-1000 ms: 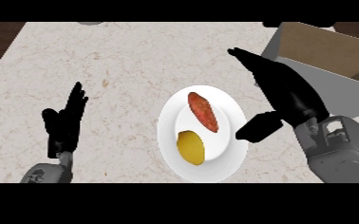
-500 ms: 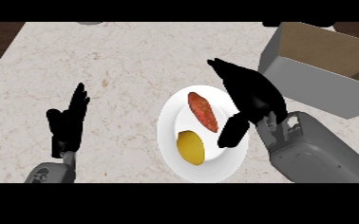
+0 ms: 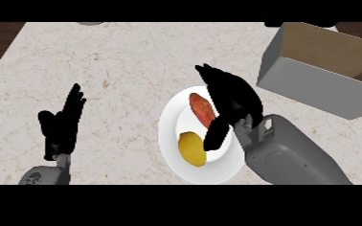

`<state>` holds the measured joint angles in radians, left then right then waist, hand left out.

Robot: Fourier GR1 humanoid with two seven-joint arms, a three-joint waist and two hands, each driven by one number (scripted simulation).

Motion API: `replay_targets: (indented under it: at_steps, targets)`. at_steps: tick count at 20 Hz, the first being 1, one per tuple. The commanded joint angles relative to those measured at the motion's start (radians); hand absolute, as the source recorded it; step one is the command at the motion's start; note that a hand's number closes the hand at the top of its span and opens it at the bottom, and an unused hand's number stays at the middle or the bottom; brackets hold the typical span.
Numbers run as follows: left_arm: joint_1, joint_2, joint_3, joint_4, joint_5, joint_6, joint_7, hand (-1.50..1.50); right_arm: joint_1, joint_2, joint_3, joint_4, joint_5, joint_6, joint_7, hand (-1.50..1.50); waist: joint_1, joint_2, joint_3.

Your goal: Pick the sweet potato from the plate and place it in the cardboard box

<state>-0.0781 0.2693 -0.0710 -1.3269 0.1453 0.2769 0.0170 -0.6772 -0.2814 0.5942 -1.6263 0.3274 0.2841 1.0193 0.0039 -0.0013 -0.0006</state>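
Note:
A white plate (image 3: 172, 124) lies on the counter at lower centre. On it are a reddish-brown sweet potato (image 3: 201, 108) near the top and a yellow fruit (image 3: 191, 148) below it. My right hand (image 3: 231, 97) hovers open over the plate's right half, fingers straight and pointing up-left, thumb hanging down beside the sweet potato's right side; it covers part of the plate. The cardboard box (image 3: 317, 65) stands open at the upper right. My left hand (image 3: 62, 124) rests open at the lower left, fingers up.
The marble counter runs out to a dark edge at the upper left. Two dark objects show at the top edge, one (image 3: 90, 23) at left and one (image 3: 297, 24) at right, both cut off.
My right hand has moved left from the plate's right side until it sits over the plate, next to the sweet potato. The left hand has stayed put.

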Motion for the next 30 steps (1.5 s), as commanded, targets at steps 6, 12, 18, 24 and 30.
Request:
replay_targets:
  at_steps: [6, 12, 18, 24, 30]
  targets:
    - [-0.001, -0.009, 0.018, 0.009, -0.025, -0.009, -0.008, 0.0, -0.003, 0.116, 0.022, 0.101, 0.109, 0.046, 0.116, -1.5, -0.001, 0.001, 0.0]
    - [-0.024, -0.055, 0.028, 0.034, -0.037, 0.015, -0.015, 0.0, -0.013, 0.178, -0.029, 0.109, 0.143, 0.083, 0.163, -1.5, -0.004, 0.0, 0.0]
    - [0.028, -0.049, 0.014, -0.045, -0.053, 0.005, 0.008, 0.0, -0.002, 0.171, -0.064, 0.225, 0.186, 0.085, 0.07, -1.5, 0.002, 0.0, 0.001]
    - [-0.07, -0.072, 0.037, 0.099, -0.075, -0.002, -0.027, 0.0, -0.027, 0.225, -0.075, 0.345, 0.261, 0.091, 0.01, -1.5, 0.0, 0.003, 0.0]
    - [-0.042, -0.081, 0.044, 0.044, -0.086, -0.003, -0.002, 0.0, -0.021, 0.274, -0.108, 0.333, 0.319, 0.129, 0.021, -1.5, 0.0, 0.001, 0.0]
